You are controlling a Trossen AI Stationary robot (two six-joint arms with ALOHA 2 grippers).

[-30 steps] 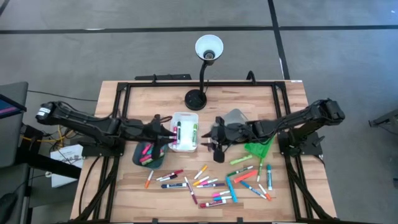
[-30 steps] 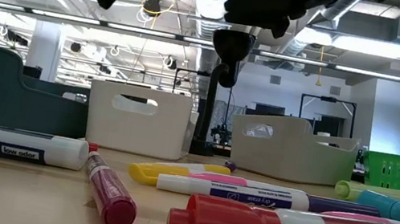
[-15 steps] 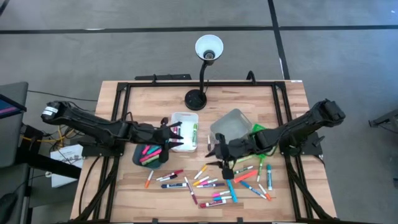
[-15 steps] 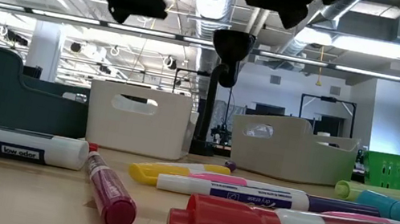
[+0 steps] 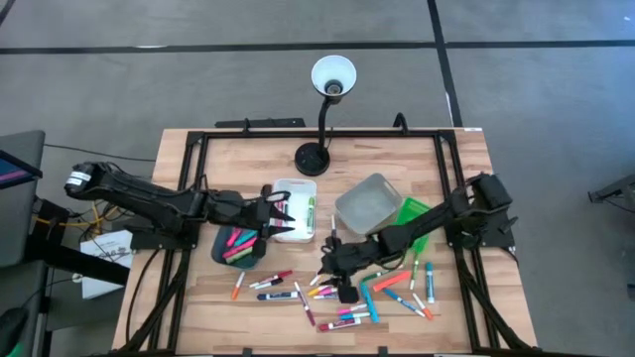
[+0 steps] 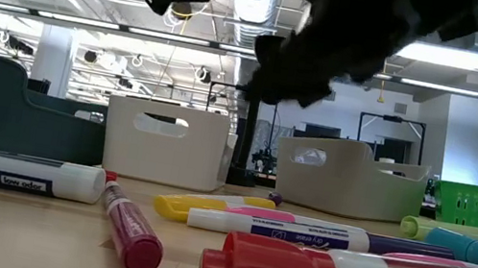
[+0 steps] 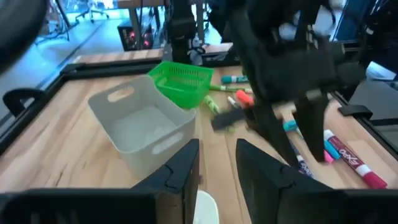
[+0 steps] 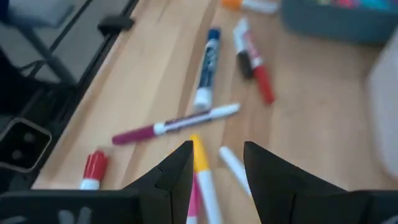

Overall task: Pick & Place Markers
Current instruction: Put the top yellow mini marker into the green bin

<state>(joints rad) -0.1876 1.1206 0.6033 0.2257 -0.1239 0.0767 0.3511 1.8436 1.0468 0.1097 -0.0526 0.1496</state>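
Markers (image 5: 342, 293) in mixed colours are lying scattered across the near half of your pale wooden counter (image 5: 397, 164), and your right gripper (image 5: 328, 268) is hovering over their left-centre cluster, much nearer than the left gripper (image 5: 273, 211), which is waiting by the white rectangular bin (image 5: 295, 186). Directly ahead of the right jaws, a yellow-capped marker (image 8: 200, 163) is lying lengthwise between the fingers. You are holding those jaws partly open and empty; the left jaws are parted narrowly, empty too.
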